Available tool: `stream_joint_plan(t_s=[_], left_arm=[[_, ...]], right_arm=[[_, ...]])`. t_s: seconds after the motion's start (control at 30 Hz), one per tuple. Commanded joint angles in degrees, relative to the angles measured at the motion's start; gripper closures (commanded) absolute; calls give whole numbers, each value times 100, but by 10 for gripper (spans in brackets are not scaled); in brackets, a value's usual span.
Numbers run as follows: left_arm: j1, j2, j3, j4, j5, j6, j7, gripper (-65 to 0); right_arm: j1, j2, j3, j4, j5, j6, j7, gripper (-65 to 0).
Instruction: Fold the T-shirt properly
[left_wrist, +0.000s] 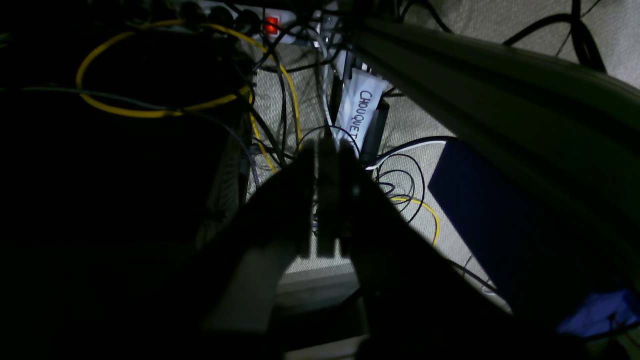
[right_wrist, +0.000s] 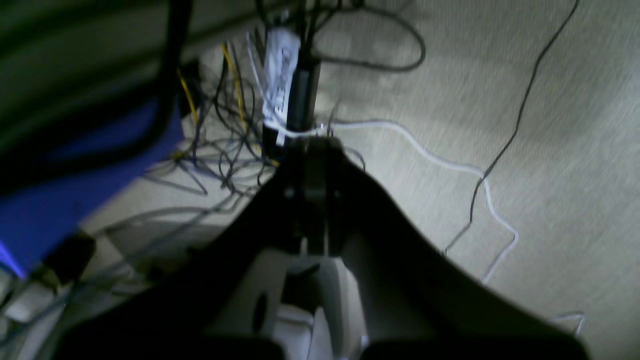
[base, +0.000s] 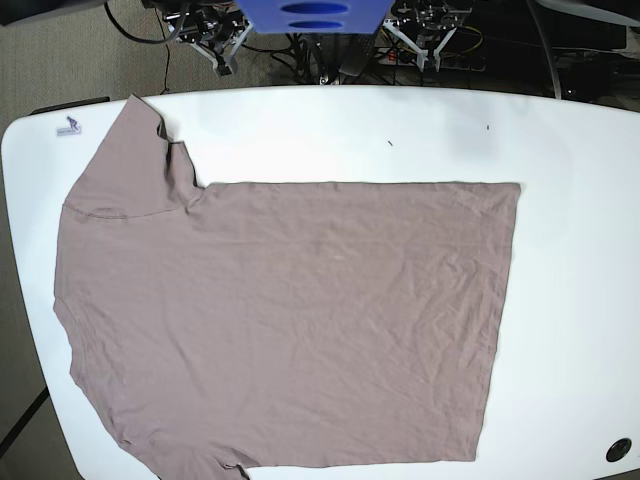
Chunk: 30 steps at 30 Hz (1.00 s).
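Observation:
The T-shirt lies spread flat on the white table, taupe and slightly wrinkled. Its sleeves are at the left and its straight hem at the right, and its lower sleeve runs off the bottom of the base view. Both arms are parked behind the table's far edge, away from the shirt. My left gripper hangs over the floor with its fingers pressed together on nothing. My right gripper is likewise shut and empty above the carpet.
Tangled black, yellow and white cables cover the carpet behind the table, beside a power strip and a white handwritten tag. A blue mount sits at the back centre. The table has a small sticker and a black hole.

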Motion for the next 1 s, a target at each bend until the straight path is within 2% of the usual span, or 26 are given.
stream_joint_plan(t_s=[0.0,0.57,0.83,0.97], left_arm=[[10,23,-4,-12,20,-23,-10,-5],[18,9,-14,-36,-14,-14,50,-3],[86,-5,-36,68,26,11,158,-3],[249,-19,-19,301,21,43,205,-5]], right_arm=[[-45,26,-12,33,-15,51,52,0],[-50,48,-40,145,-33,87,22,0],[-382,148,269,983,-51,135,-19,0],[-471,179,276,1044,-43,117,-52,0]])
